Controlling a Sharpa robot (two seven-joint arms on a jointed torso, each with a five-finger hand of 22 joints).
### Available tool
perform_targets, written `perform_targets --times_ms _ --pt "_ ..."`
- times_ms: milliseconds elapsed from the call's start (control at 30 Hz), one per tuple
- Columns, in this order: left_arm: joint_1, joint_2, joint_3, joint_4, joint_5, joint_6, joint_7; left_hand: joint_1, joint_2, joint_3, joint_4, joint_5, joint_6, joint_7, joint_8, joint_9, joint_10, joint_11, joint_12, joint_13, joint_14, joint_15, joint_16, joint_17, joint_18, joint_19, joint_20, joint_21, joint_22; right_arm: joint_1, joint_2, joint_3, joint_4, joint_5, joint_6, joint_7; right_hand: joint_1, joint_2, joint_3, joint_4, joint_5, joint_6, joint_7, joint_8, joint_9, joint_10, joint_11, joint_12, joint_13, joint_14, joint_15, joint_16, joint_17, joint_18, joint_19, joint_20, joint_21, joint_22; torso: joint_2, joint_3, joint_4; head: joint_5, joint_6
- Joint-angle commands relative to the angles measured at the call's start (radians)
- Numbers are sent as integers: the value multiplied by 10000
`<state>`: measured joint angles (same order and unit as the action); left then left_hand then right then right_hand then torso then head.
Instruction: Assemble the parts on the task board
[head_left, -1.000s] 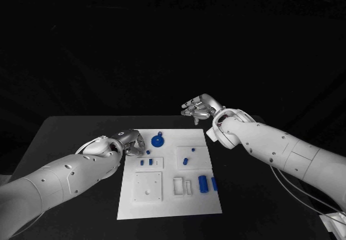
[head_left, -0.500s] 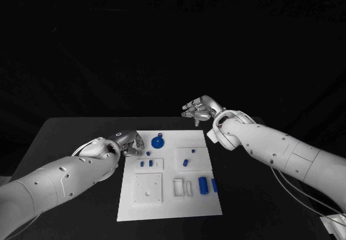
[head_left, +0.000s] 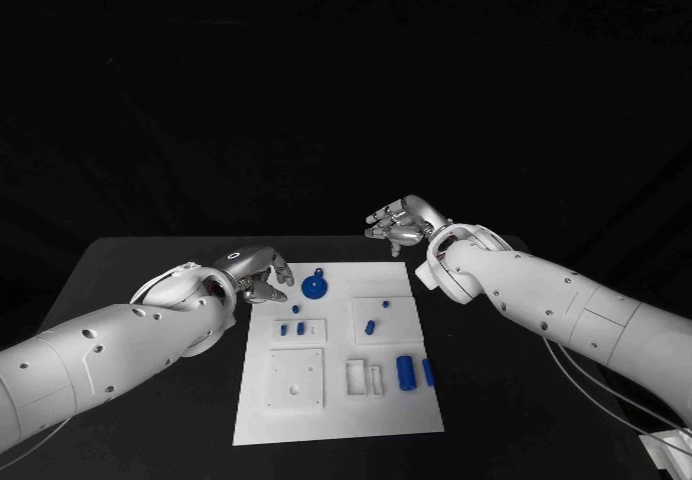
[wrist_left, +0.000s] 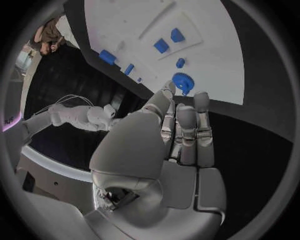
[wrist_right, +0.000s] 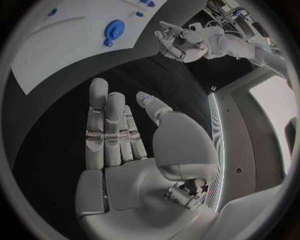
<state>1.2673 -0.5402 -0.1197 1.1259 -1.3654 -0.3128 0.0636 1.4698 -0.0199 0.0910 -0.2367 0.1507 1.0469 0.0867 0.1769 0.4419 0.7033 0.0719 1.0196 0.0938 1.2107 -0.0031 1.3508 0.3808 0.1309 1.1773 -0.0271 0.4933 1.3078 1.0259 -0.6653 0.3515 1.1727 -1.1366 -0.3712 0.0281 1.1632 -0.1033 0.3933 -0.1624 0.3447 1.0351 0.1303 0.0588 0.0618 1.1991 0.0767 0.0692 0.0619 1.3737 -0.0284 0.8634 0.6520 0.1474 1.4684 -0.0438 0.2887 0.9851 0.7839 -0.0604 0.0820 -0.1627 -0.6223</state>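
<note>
A white board (head_left: 335, 400) lies on a black table (head_left: 144, 270) in the lower middle of the frame. On it sit blue parts: a round disc (head_left: 316, 288) near its top edge, small pieces (head_left: 293, 328) at centre left, and two cylinders (head_left: 408, 370) at lower right. Both arms (head_left: 562, 300) are white, with silver hands, left (head_left: 257, 272) and right (head_left: 400, 220).

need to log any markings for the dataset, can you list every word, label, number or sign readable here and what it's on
None: no readable text.
The task board, the blue parts such as the blue gear, the left hand and the right hand bear no legible words, numbers or signs.
</note>
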Motion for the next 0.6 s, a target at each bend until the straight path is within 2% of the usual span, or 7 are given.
perform_targets --times_ms 33,167,200,333,500,567,600 --pt "174 -346 61 556 771 27 -132 -15 84 26 -60 22 55 27 -33 -717 210 13 -287 -199 68 -46 -115 -49 -34 -49 -42 42 203 -67 -39 2 18 -526 503 101 165 -9 53 -48 0 60 20 38 14 2 -15 -61 -14 -20 33 50 -2 229 331 -6 71 3 -47 1 27 -48 8" --pt "369 -892 127 1299 1390 86 -256 -8 118 19 -70 29 -8 61 -35 -1014 360 20 -622 -234 90 -47 -189 -81 -23 -68 -35 11 197 -187 -100 2 94 -1408 959 4 276 -21 127 -185 -8 100 15 36 14 72 -30 -67 -17 -10 20 65 9 231 333 -20 102 31 -130 -9 58 -86 -25" --pt "418 -1042 138 1496 1618 114 -293 -22 121 -1 -74 20 58 53 -55 -1417 455 22 -759 -207 123 -86 -263 -110 -31 -39 -44 2 192 -225 -113 2 120 -1692 1099 -36 291 -19 143 -218 -18 105 9 35 13 86 -37 -66 -16 -3 18 70 12 232 333 -22 116 44 -160 -17 66 -89 -42" --pt "566 -1544 160 2136 2666 266 -419 6 167 -5 -70 27 142 128 48 -1515 579 -21 -724 -192 151 -79 -204 -72 -39 -41 -61 -10 199 -352 -140 1 221 -2865 1654 -247 318 -24 164 -312 -62 121 -1 35 13 187 -64 -68 -15 12 3 79 21 233 332 -33 155 80 -233 -39 95 -76 -97" --pt "669 -2135 184 2867 3886 196 -67 46 198 18 -136 90 189 171 83 -1682 861 -56 -824 -231 173 -113 -213 -68 -41 -26 -96 16 206 -537 -153 -13 436 -4596 2207 -589 340 -32 149 -469 -180 181 -17 37 14 174 -62 -69 -15 5 3 71 29 222 308 -34 176 120 -320 -92 149 -57 -150" --pt "687 -2328 195 3086 4556 121 240 29 218 55 -177 131 167 197 4 -1878 984 -62 -943 -245 140 -125 -334 -116 -42 -43 -109 9 198 -647 -163 -17 564 -5497 2324 -722 383 -52 166 -522 -200 164 -11 34 13 173 -60 -71 -16 13 5 77 34 213 315 -34 185 131 -355 -124 169 -41 -193" --pt "696 -2449 200 3216 5213 64 441 22 254 107 -215 178 135 226 -73 -2062 1088 -60 -1116 -270 147 -135 -506 -190 -34 -59 -117 -18 188 -721 -176 -23 647 -6097 2466 -832 392 -82 185 -555 -342 193 -27 37 15 163 -60 -72 -16 15 9 80 38 192 317 -32 191 140 -376 -135 184 -54 -202"
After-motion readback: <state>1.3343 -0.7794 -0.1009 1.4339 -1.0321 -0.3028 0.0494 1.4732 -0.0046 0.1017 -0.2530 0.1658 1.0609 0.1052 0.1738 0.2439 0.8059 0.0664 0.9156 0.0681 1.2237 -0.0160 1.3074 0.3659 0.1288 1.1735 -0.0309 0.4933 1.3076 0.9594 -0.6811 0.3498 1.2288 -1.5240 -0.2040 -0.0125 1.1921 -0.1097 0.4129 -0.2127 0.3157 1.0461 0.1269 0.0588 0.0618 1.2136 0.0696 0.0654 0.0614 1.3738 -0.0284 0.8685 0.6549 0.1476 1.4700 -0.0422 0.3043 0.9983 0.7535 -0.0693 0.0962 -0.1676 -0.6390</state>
